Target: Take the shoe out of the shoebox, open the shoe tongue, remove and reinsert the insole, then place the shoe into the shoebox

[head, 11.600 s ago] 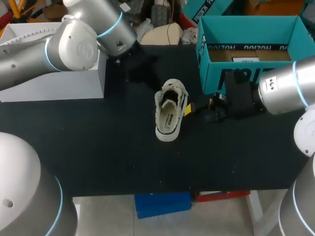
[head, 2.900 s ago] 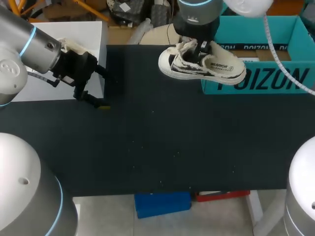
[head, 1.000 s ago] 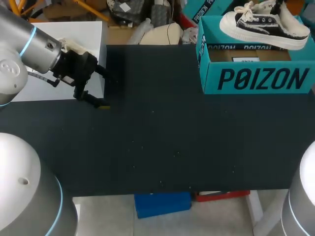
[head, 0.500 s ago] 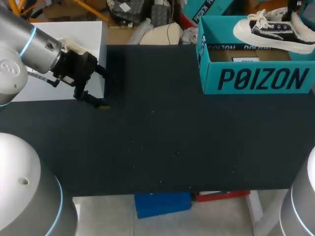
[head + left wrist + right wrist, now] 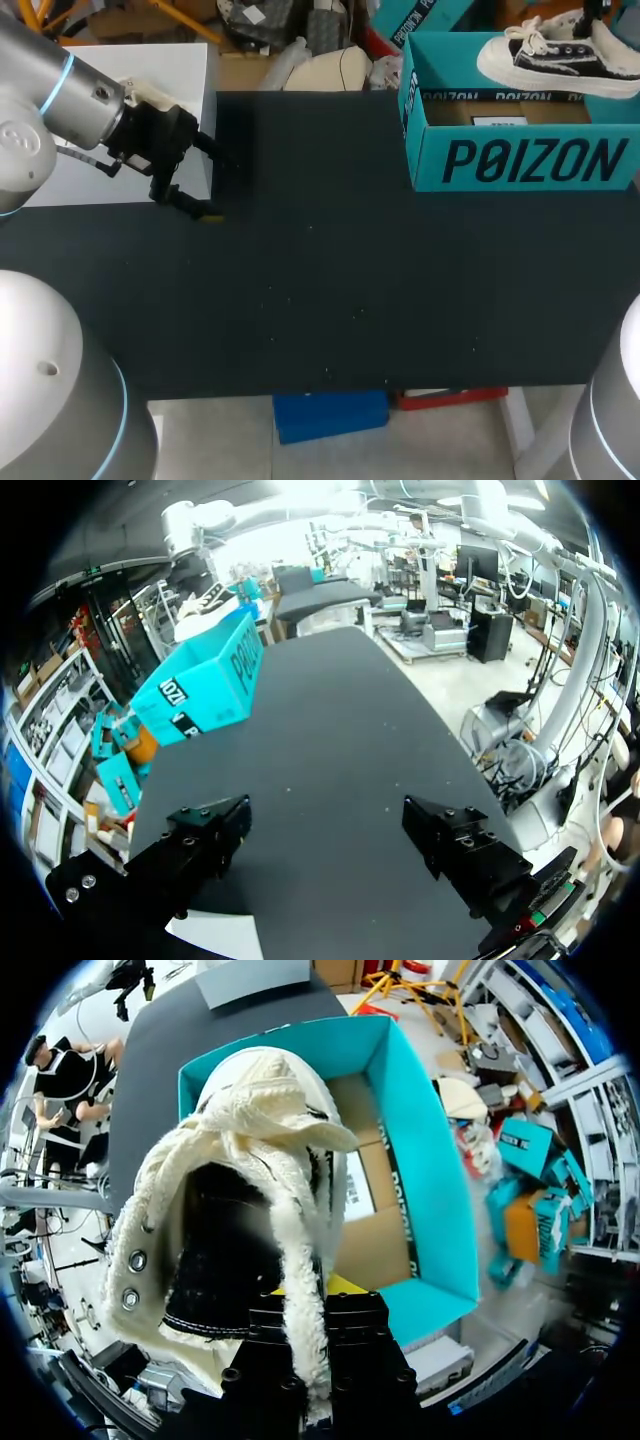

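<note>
I see a black table (image 5: 320, 300) from above, with a teal shoebox (image 5: 520, 160) standing open at its far right corner. Big dark block lettering runs across the shoebox's front wall and shows on its side wall in the left wrist view (image 5: 205, 685). A small white label (image 5: 497, 122) lies on the brown cardboard floor inside, its print too small to read. The shoe (image 5: 560, 55), black canvas with cream trim, white sole and white laces, hangs in the air over the shoebox's open top near its far right part, toe pointing toward the table's middle. My right gripper (image 5: 322, 1310) is clamped on the shoe's (image 5: 240, 1190) cream heel collar, one yellow tip showing behind the fabric, with the open shoebox (image 5: 420, 1160) below and ahead of it. My left gripper (image 5: 195, 205) hovers above the table's left side, just beside a white block (image 5: 120, 165). Its fingers (image 5: 215, 830) are spread wide apart with nothing between them, only bare table ahead.
</note>
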Controlling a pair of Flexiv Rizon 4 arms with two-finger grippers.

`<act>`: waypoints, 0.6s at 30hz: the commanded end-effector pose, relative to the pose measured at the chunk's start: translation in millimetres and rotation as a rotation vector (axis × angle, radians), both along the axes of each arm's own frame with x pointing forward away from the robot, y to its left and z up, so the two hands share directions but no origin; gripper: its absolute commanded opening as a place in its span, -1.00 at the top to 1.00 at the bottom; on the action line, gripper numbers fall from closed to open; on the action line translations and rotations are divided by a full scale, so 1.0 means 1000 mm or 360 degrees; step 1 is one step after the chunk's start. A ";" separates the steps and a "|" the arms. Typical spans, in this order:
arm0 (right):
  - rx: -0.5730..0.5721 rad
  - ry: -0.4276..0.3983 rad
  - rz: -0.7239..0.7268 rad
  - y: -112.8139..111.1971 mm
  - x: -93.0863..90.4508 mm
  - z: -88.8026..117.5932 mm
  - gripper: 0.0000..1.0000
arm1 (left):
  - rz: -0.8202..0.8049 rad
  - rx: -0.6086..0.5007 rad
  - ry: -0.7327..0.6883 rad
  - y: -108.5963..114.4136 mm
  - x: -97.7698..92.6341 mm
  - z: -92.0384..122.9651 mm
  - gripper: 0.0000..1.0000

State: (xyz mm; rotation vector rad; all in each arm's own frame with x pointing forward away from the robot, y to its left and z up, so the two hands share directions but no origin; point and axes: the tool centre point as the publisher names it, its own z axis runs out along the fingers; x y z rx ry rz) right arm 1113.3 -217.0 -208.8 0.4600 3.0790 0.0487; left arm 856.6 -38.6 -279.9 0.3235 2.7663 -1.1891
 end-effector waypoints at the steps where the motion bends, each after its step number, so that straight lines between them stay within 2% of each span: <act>1: 0.0008 0.0001 0.0021 0.003 0.010 -0.006 1.00 | 0.0001 0.0003 -0.0001 0.000 0.000 -0.001 -1.00; 9: 0.0038 0.0021 0.0052 0.006 0.023 -0.024 1.00 | 0.0001 0.0003 -0.0001 0.000 0.000 -0.001 -1.00; 18: 0.0070 0.0053 0.0076 0.020 0.029 -0.043 1.00 | 0.0001 0.0003 -0.0001 0.000 0.000 -0.001 -1.00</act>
